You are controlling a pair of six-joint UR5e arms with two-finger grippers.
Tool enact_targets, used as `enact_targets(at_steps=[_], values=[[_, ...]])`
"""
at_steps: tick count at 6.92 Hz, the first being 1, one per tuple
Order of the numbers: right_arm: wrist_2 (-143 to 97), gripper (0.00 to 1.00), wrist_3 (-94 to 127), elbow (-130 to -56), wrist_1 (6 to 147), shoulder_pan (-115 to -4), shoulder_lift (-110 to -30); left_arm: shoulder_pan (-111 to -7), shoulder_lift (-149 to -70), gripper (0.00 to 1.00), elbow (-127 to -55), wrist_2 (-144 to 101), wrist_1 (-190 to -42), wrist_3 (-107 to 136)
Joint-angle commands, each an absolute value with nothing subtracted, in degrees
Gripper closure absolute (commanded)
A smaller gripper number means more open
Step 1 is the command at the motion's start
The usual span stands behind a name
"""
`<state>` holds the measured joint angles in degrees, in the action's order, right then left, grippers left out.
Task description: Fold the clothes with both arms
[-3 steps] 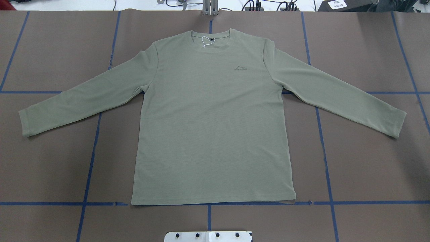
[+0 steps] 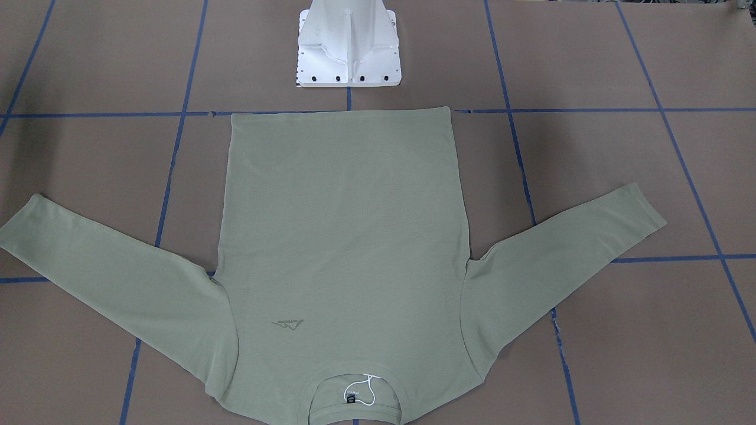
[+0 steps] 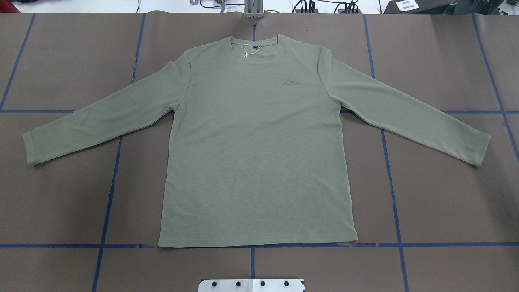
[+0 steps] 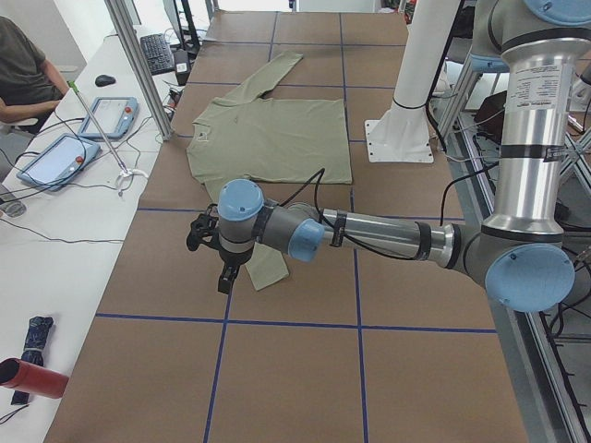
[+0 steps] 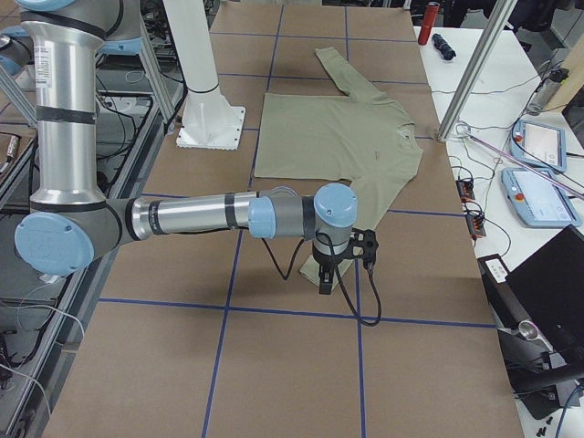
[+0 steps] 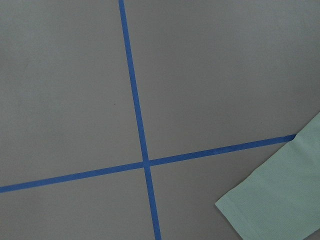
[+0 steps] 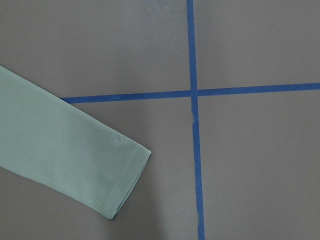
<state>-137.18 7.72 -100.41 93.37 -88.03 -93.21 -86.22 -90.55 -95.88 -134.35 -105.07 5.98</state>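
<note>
The shirt is matt sage-green knit cloth with a fine waffle-like grain, and its cuff hem shows a stitched band in the right wrist view. A thin white string loops at the neck. The desk is covered in smooth, matt brown sheeting that looks like paper, crossed by blue tape with a faint sheen. The pedestal base is glossy white painted metal. The left arm and right arm have satin silver metal tubes and smooth light-blue caps.
</note>
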Motion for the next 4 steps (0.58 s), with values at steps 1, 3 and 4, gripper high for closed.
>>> enact_targets(at_steps=[1,3,4], values=[[-140.4,0.0,7.6,-100.1,92.0,-86.8,-93.5,-86.1,-90.3,0.0,-95.8,-134.8,-105.5,6.2],[-139.9,0.0,9.9,-94.2,81.4,-81.2,-93.7,-86.1,-89.5,0.0,-96.3,-135.3,-106.3,5.8],[-140.0,0.01,13.8,-90.0,75.1,-79.3,-93.3,-86.1,-89.3,0.0,-96.9,-135.8,-107.7,6.0]])
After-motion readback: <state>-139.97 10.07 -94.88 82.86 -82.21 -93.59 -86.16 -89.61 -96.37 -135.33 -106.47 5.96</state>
